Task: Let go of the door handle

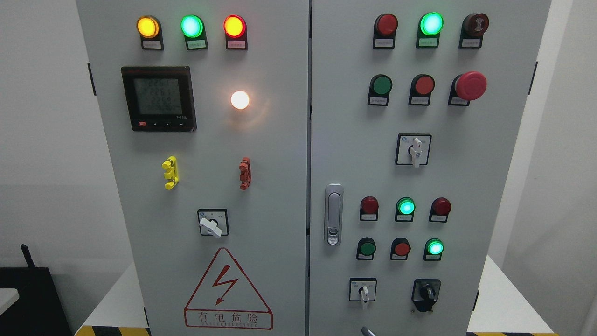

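Observation:
The silver door handle (pixel 333 214) lies flush and upright in its recess on the left edge of the right cabinet door (pixel 494 186). Nothing touches it. Both grey doors look shut, with a dark seam (pixel 309 140) between them. A small grey tip (pixel 367 331) pokes up at the bottom edge, right of the middle and well below the handle. It may be a fingertip of my right hand, but too little of it shows to be sure. No arm is visible.
The left door (pixel 270 163) carries indicator lamps, a meter display (pixel 158 98), a rotary switch (pixel 212 224) and a red warning triangle (pixel 227 291). The right door has lamps, push buttons, a red emergency stop (pixel 470 86) and switches. White walls flank the cabinet.

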`<state>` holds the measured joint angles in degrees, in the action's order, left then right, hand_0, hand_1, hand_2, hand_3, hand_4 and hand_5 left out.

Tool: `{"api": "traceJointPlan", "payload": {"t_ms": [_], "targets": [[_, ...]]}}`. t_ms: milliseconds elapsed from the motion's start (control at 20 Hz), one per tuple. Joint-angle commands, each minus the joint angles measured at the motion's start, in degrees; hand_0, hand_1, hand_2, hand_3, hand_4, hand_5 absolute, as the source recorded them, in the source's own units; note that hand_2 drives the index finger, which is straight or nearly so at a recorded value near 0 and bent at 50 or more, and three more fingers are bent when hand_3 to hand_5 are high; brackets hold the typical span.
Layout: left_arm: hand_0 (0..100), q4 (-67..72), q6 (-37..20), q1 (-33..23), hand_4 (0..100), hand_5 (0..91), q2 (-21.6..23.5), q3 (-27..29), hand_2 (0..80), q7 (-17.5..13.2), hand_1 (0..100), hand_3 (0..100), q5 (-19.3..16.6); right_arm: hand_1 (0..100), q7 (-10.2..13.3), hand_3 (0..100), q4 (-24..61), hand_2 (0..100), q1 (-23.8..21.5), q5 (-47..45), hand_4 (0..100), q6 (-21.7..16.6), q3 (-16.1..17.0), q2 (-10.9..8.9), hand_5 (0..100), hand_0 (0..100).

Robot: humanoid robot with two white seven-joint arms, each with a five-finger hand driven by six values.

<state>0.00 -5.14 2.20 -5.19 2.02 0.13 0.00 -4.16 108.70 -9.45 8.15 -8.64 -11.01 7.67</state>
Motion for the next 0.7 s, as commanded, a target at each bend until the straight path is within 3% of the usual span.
{"api": "traceJointPlan", "payload": {"t_ms": [0,651], "targets": [[12,-0.53,-0.05,0.00,0,0.0,0.00,0.00,0.0,0.04,39,0,-1.58,3,0.20,0,0.37,0,-0.31,0.03,0,-0.23,0.37,-0.11,0,44],[12,-0.53,-0.05,0.00,0,0.0,0.00,0.00,0.0,0.04,39,0,-1.58,3,0.47,0,0.63,0,-0.49,0.11,0,-0.14,0.37,-0.02,0,45]]}}
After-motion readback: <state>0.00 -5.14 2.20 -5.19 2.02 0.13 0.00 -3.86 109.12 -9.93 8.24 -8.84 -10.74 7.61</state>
